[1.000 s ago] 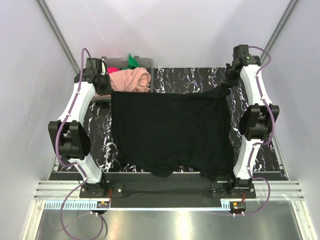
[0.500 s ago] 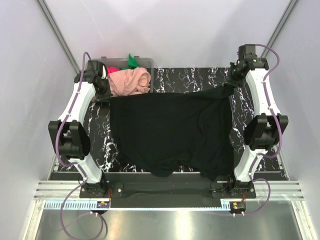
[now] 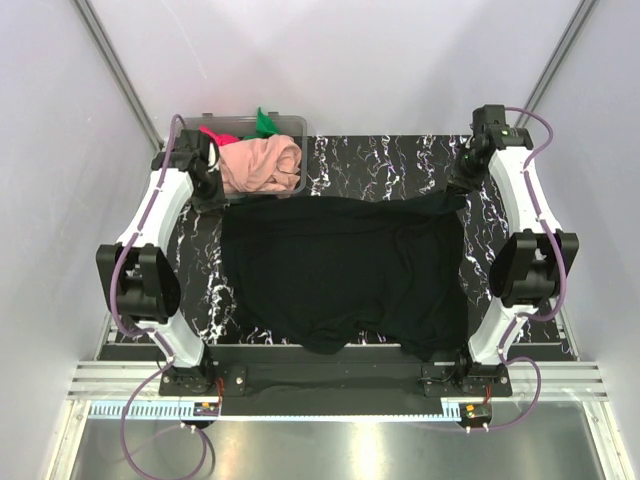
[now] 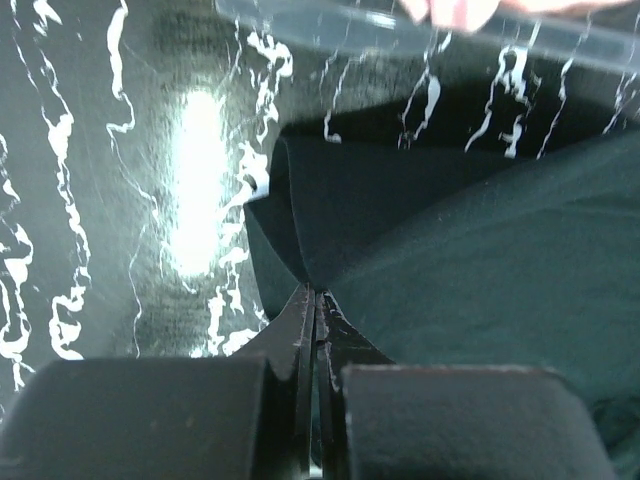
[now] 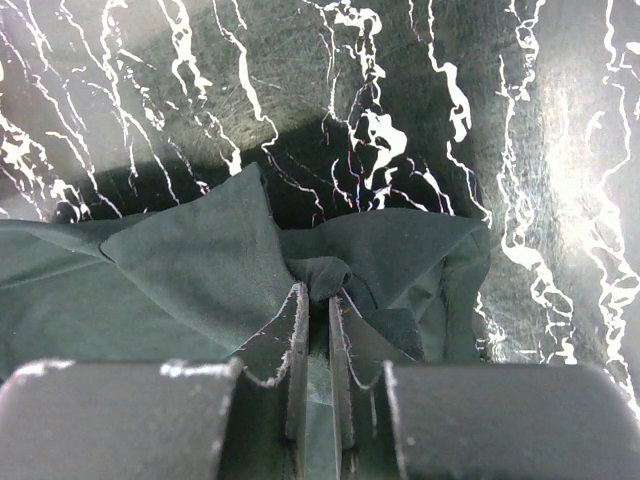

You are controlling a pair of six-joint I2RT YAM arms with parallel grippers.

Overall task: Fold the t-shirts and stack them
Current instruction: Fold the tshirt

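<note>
Top view: the black t-shirt is spread open across the marble table, with its two far corners pinched up by the left gripper and the right gripper. No fold can be seen in it yet, and the near hem is bunched a little at the table's front edge. The peach-pink t-shirt, the pink-red t-shirt and the green t-shirt are heaped in the clear tub at the far left. Nothing is stacked, so the job is judged barely started tbh.

Left wrist: the jaws are seen clamped tight on a thin corner of the black cloth, held well above the marble, with the tub's rim just beyond.

Right wrist: a thicker, knotted wad of the same shirt is gripped, so the jaws are kept slightly apart by fabric. The cloth looks soft, matte and wrinkled near the pinch.
</note>
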